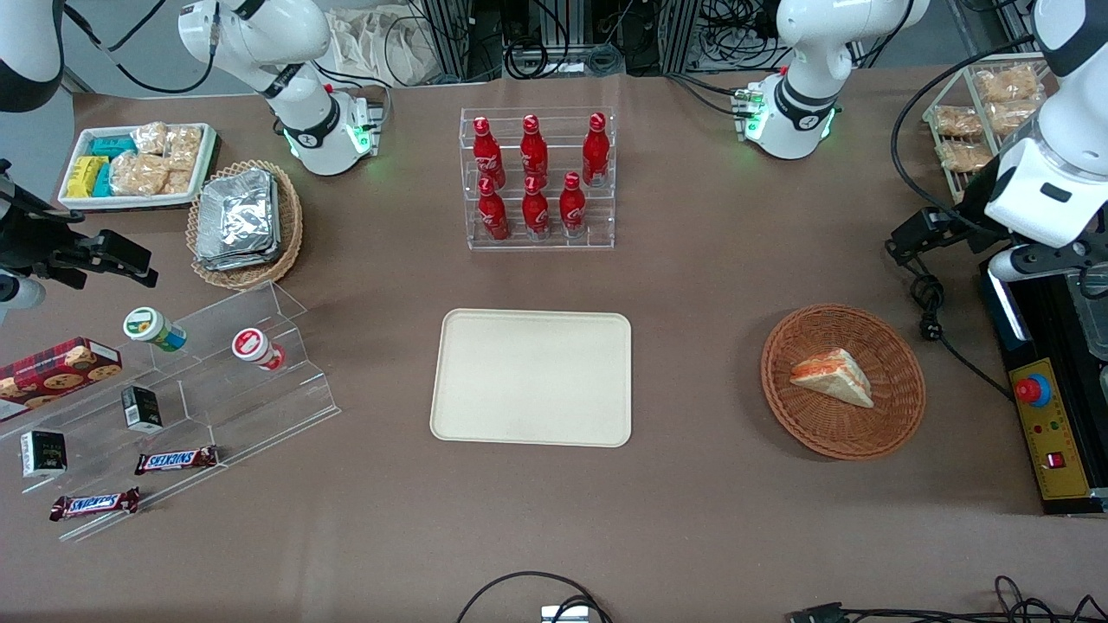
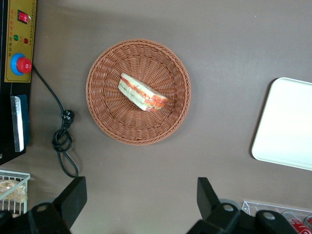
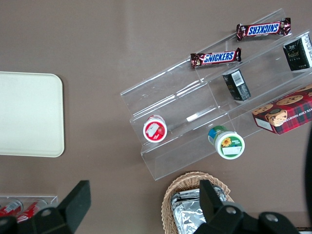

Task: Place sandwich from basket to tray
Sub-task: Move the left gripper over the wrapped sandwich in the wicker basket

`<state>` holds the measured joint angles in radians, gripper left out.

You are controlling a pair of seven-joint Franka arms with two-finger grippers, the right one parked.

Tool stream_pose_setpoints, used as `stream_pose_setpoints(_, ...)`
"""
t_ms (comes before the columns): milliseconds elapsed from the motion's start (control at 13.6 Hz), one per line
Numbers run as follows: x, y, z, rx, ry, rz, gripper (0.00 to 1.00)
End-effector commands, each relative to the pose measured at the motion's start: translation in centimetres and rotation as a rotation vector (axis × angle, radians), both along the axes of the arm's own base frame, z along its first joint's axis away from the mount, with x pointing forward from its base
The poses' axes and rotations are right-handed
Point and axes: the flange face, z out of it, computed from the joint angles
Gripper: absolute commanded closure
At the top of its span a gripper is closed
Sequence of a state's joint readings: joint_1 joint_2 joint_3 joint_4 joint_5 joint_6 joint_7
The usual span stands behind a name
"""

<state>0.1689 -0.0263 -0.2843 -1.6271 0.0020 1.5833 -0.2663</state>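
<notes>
Reddish-brown wicker is framing the scene's main item: the basket (image 1: 842,381) is sitting on the brown worktop (image 1: 692,285), toward the working arm's end of it. The sandwich (image 1: 832,378) is lying inside the basket, roughly in the middle of its floor, resting on one flat side with its orange-red and green filling layers showing along the cut edge. In the left wrist view the same sandwich (image 2: 142,92) is lying in the basket (image 2: 138,91) with nothing touching it.

The claw (image 2: 141,195) is hovering high above the worktop, well apart from the basket. Its two dark fingers (image 2: 73,195) are spread wide, with only bare worktop showing between them, and they are gripping nothing.

Beside the basket, toward the parked arm's end, the cream-beige tray (image 1: 531,378) is lying flat, well apart from the basket's rim. A clear rack of red bottles (image 1: 538,177) is standing farther from the front camera than the basket. Near the basket, toward the working arm's end, a black cable (image 1: 930,311) is curling on the worktop next to a control box with a red button (image 1: 1030,391).
</notes>
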Motion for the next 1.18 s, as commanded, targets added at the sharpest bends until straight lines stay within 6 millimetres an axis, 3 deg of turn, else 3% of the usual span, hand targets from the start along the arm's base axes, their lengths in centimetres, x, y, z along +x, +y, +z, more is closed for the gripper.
stream_pose_setpoints(0,0.1,-0.3,-0.2,0.013,-0.009,-0.026,0.00)
stream_pose_setpoints(221,0.4,-0.3,-0.3,0.013,-0.036,-0.030,0.00)
stream_pose_setpoints(368,1.0,-0.3,-1.6,0.012,-0.051,-0.028,0.00)
stream_pose_setpoints(516,2.4,0.3,-4.6,-0.001,-0.044,0.033,0.00)
stream_pose_setpoints(884,8.0,5.0,-15.5,-0.022,0.015,0.495,0.00)
stream_pose_setpoints(1105,8.9,3.6,-20.6,0.025,0.073,0.714,0.00)
